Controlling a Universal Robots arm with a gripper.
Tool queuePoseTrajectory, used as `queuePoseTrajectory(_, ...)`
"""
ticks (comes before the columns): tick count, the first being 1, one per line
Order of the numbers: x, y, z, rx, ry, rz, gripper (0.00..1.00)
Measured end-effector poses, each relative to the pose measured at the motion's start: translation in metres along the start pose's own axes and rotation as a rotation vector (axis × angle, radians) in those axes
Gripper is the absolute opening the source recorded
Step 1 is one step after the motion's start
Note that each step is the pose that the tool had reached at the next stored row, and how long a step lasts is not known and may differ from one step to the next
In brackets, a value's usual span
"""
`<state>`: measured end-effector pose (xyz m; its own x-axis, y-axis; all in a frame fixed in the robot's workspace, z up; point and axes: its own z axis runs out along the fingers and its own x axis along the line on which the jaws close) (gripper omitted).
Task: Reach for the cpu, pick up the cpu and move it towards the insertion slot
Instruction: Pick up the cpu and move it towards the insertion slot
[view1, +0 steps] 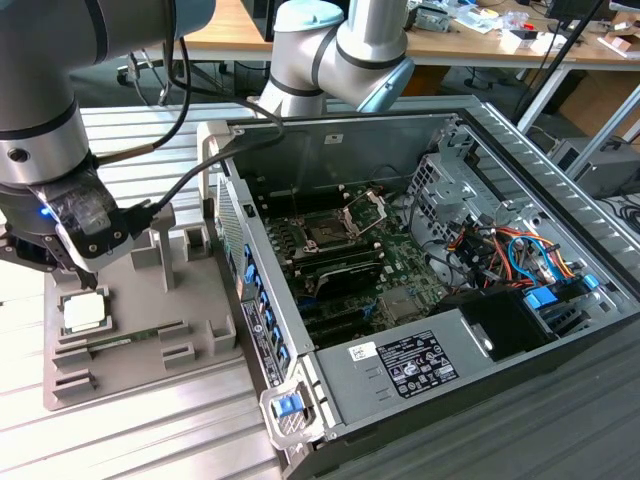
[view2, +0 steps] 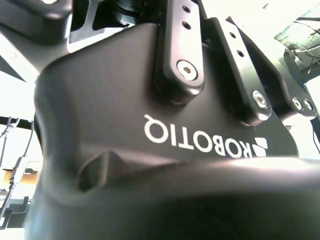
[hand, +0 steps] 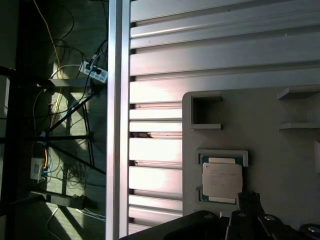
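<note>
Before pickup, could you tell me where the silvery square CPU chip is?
The silvery square cpu lies on the grey plastic tray, at the exterior view's left.

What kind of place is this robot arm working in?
Probably a robotics lab or workshop: an open computer case sits on a slatted metal table, the cpu rests in a grey fixture, and cluttered desks stand behind.

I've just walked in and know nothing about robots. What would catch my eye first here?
Probably the open computer case on the exterior view's right, its green board bared, with the insertion slot near its middle. On the exterior view's left, the arm's jaws hang close over the cpu, a small silvery square lying in a grey holder.
</note>
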<state>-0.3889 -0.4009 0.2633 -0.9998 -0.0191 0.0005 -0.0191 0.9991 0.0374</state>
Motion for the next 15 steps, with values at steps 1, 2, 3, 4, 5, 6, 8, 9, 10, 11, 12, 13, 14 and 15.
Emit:
queuePoseTrajectory(1, 0.0, 0.0, 0.0002, 0.0, 0.0, 0.0, 0.11)
queuePoseTrajectory(2, 0.0, 0.0, 0.0003, 0.0, 0.0, 0.0, 0.11)
queuePoseTrajectory(3, 0.0, 0.0, 0.0005, 0.0, 0.0, 0.0, 0.11)
queuePoseTrajectory(4, 0.0, 0.0, 0.0007, 0.0001, 0.0, 0.0, 0.11)
queuePoseTrajectory(5, 0.0, 0.0, 0.0008, 0.0, 0.0, 0.0, 0.11)
queuePoseTrajectory(6, 0.0, -0.0001, 0.0015, 0.0, 0.0, 0.0, 0.11)
queuePoseTrajectory(8, 0.0, -0.0001, 0.0024, 0.0, 0.0, 0.0, 0.11)
queuePoseTrajectory(9, 0.0, -0.0001, 0.0025, 0.0, 0.0, 0.0, 0.11)
queuePoseTrajectory(10, 0.0001, -0.0001, 0.0027, 0.0, 0.0, 0.0, 0.11)
queuePoseTrajectory(11, 0.0002, -0.0001, 0.0029, 0.0, -0.0001, 0.0, 0.11)
queuePoseTrajectory(12, 0.0002, -0.0001, 0.003, 0.0, -0.0001, 0.0, 0.11)
queuePoseTrajectory(13, 0.0004, -0.0001, 0.0033, -0.0001, -0.0001, 0.0, 0.11)
queuePoseTrajectory(14, 0.001, -0.0002, 0.0039, 0.0, 0.0, 0.0, 0.11)
queuePoseTrajectory(15, 0.0012, -0.0002, 0.0048, 0.0, 0.0, 0.0, 0.11)
